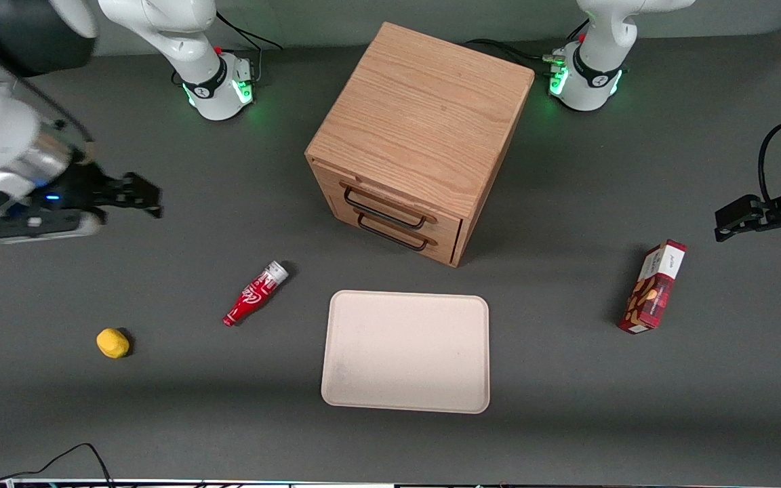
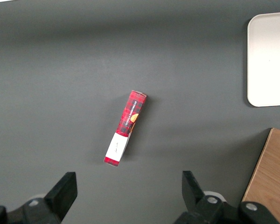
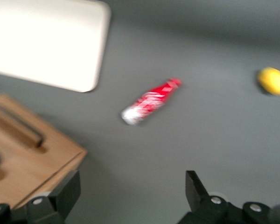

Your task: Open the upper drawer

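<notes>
The oak cube cabinet (image 1: 424, 108) stands mid-table. Its upper drawer (image 1: 363, 190) is shut, with a thin black wire handle (image 1: 382, 209) just above the lower drawer's handle (image 1: 394, 236). My right gripper (image 1: 146, 198) hovers above the table toward the working arm's end, well apart from the cabinet front and well above its height. It is open and empty in the right wrist view (image 3: 130, 191). That view shows a corner of the cabinet (image 3: 42, 154) with a black handle (image 3: 18, 126); I cannot tell which drawer's it is.
A cream tray (image 1: 405, 351) lies in front of the cabinet, nearer the camera. A red bottle (image 1: 255, 293) lies between gripper and tray, and a yellow fruit (image 1: 112, 342) lies nearer the camera. A red box (image 1: 655, 286) lies toward the parked arm's end.
</notes>
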You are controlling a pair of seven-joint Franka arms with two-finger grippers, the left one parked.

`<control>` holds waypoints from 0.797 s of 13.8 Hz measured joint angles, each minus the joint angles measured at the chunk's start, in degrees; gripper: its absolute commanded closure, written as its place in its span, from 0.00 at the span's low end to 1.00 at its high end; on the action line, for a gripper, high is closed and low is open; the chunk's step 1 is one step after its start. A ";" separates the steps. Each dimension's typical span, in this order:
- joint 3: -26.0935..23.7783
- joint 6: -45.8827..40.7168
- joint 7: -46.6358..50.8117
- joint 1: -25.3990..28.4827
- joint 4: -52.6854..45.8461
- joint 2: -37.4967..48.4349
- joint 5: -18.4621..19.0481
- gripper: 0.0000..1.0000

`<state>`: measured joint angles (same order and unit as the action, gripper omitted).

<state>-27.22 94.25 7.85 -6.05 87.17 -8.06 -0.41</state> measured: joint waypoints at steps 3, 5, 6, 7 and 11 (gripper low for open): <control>-7.98 1.36 -0.79 3.35 -3.55 -6.35 0.01 0.00; -12.91 5.00 -5.29 4.90 -4.81 -10.63 0.06 0.00; -13.83 6.73 -8.73 5.86 -5.05 -12.52 0.07 0.00; -14.02 7.71 -11.47 6.65 -5.33 -14.09 0.08 0.00; -14.05 11.36 -18.66 7.46 -5.69 -17.75 0.43 0.00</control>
<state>-41.27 105.61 -10.82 1.41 81.49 -25.81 0.02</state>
